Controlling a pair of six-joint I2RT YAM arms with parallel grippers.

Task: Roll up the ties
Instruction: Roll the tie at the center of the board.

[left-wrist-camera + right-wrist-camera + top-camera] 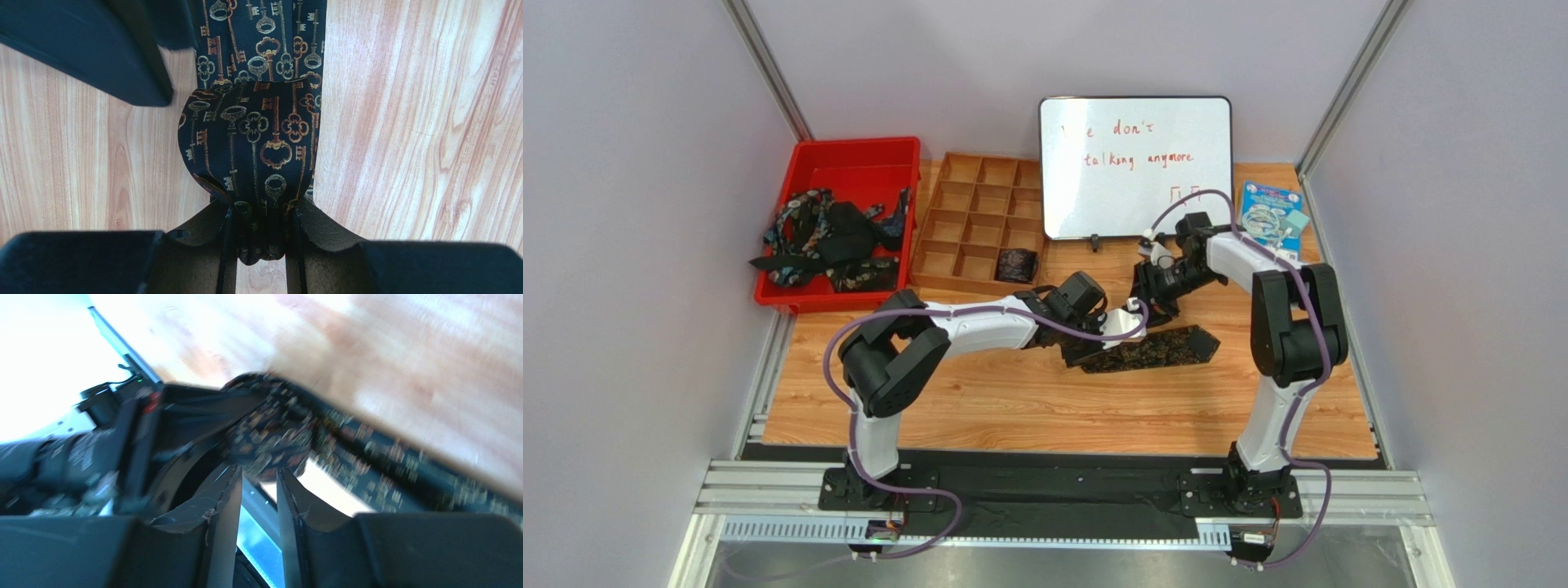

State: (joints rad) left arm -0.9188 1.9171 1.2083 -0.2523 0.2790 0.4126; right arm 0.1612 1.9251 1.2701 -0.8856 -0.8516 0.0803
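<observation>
So the wooden table [1014,404] takes up most of the top view, with a whiteboard [1136,165] propped at the back, a red bin [844,150] holding a heap of loose ties [830,233] on the left, and a wooden divider tray [979,202] beside it. One rolled tie [1016,263] already sits in a front compartment of the tray. Both arms reach into the middle of the table, where the key-print tie [1151,349] lies flat on the wood. Its near end is curled up into a fold. The left gripper [1127,324] is right on that fold: in the left wrist view its fingers [215,257] are pretty close together and pinching the curled fabric, with the rest of the tie running away from them across the wood. The right gripper [1146,294] is just beside it, coming in from the far side. That wrist view is blurry, but its fingers [224,514] stand a little apart with a clear gap between them, and the bunched tie end sits right at the tips. Can't tell whether they actually touch it.
</observation>
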